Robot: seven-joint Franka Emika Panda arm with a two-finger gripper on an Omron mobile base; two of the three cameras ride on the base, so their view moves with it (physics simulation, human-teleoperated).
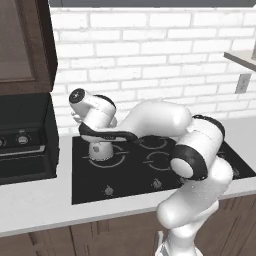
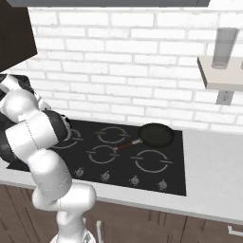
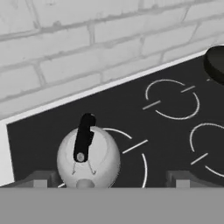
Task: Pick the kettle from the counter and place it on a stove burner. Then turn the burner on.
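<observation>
The silvery-white kettle (image 1: 101, 150) with its black handle stands upright on the large stove burner (image 1: 119, 161) at the left of the black glass cooktop. In the hand view the kettle (image 3: 87, 159) sits low and left of centre, inside the burner ring (image 3: 142, 164). My gripper (image 3: 109, 180) hangs above it, open, with its fingertips (image 3: 39, 179) spread wide. The kettle is near the left tip, and nothing is held. The pale counter (image 1: 40, 205) runs around the cooktop.
A black frying pan (image 2: 155, 134) with a reddish handle rests on the rear right burner. Knobs (image 2: 105, 176) line the cooktop's front edge. A dark appliance (image 1: 25, 140) stands on the counter at left, under a wooden cabinet. A wall shelf (image 2: 220, 73) holds a glass.
</observation>
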